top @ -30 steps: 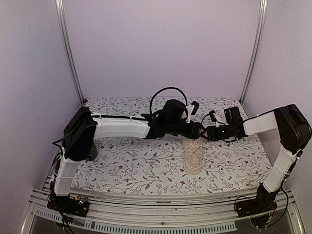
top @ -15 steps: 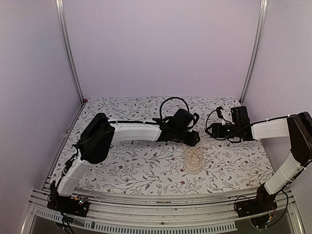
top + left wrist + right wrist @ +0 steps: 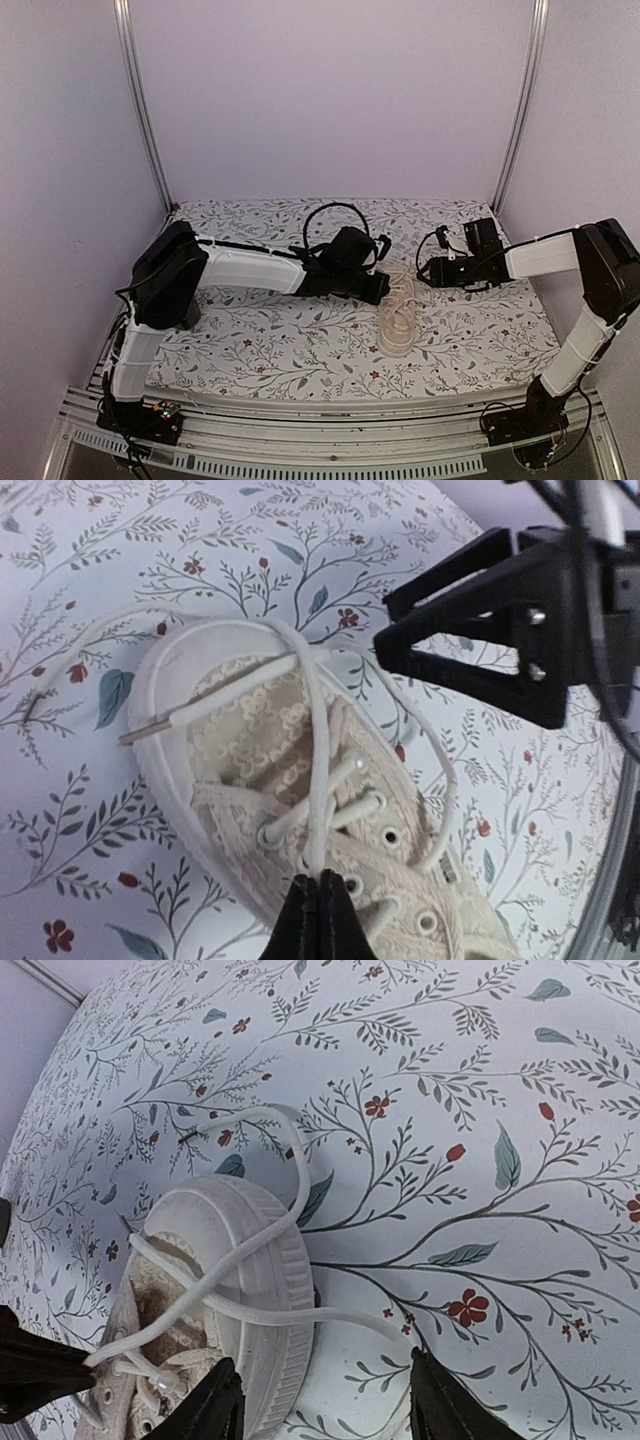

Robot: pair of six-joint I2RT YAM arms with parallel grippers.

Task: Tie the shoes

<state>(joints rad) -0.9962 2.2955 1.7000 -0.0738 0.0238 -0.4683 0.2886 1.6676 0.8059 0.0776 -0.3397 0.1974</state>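
As the left jaws pinch it, a lace [image 3: 314,760] crosses the sneaker [image 3: 240,730].

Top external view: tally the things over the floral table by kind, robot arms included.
Cream lace-fabric low-top sneaker: 1
White-and-black robot arms: 2
Total: 3

sneaker [image 3: 250,730] heel cut off at lower edge, lace [image 3: 316,730] partly hidden within pinched-together left hand [image 3: 320,905]
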